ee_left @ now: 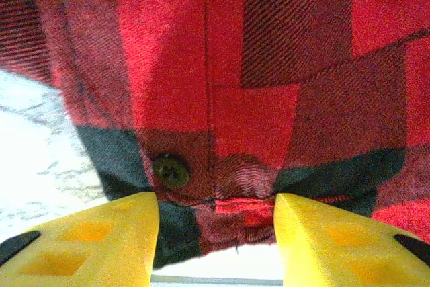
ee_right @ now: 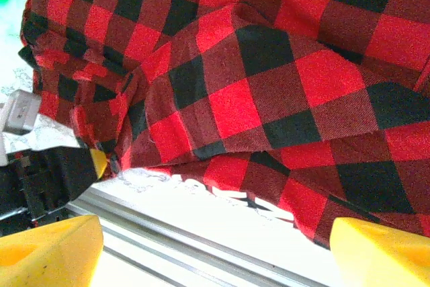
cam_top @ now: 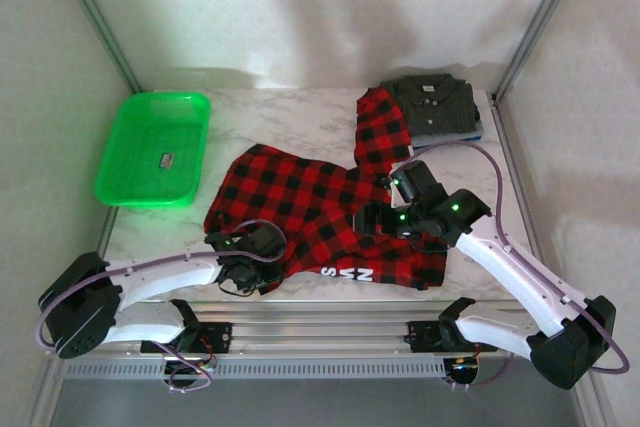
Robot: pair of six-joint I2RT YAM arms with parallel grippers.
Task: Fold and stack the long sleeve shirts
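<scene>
Left gripper [ee_left: 215,201] first: jaws half apart, straddling the hem of the plaid [cam_top: 300,202] beside a button [ee_left: 170,170]. The cloth lies flat between the fingers, nothing nipped. It sits nearer us than the basket [cam_top: 165,97], off to its right. Right gripper [ee_right: 215,233] hangs further right, spread wide over rumpled folds, holding nothing. The plaid sprawls just right of the basket, one sleeve flung away from us. The grey shirt [cam_top: 435,107] sits folded well right of the basket. That flannel looks light and floppy, so I reckon it'll sag and bunch. Best taken at hem corners or shoulder seams, both grippers together, kept taut
</scene>
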